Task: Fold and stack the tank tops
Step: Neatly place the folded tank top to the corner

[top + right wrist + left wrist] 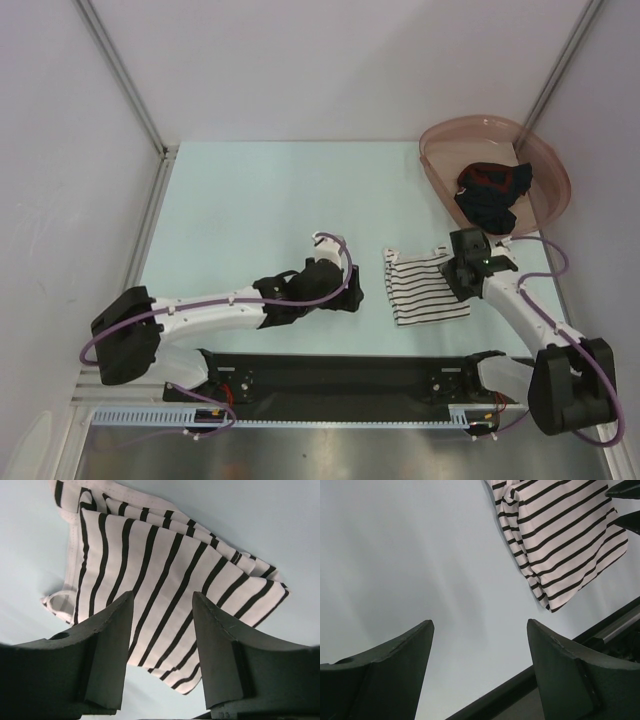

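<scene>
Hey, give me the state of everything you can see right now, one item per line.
striped tank top: folded, lying flat on the table.
dark tank top: crumpled, unfolded, inside the pink basin.
pink basin: holds the dark tank top.
left gripper: open, empty, over bare table.
right gripper: open, above the striped tank top.

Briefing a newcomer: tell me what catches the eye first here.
The folded striped tank top lies near centre, the right gripper open over its right edge. The dark tank top sits crumpled in the pink basin at the far right; the left gripper hovers open over bare table.
</scene>
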`<action>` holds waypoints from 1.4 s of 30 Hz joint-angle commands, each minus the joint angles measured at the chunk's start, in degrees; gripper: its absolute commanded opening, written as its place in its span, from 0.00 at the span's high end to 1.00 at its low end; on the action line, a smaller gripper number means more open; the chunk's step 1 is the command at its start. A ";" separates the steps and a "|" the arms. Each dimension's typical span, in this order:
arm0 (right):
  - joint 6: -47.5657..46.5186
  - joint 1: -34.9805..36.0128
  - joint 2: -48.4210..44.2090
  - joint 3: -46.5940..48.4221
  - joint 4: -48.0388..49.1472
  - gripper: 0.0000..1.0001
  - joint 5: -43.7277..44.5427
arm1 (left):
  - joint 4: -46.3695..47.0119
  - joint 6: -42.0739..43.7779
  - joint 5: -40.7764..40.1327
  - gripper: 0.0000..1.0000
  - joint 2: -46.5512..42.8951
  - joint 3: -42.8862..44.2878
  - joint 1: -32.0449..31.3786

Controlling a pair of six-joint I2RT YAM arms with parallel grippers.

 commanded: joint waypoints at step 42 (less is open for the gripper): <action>-26.05 -33.77 21.58 2.78 14.32 0.77 0.65 | 3.27 4.64 3.17 0.19 -7.37 -5.78 4.20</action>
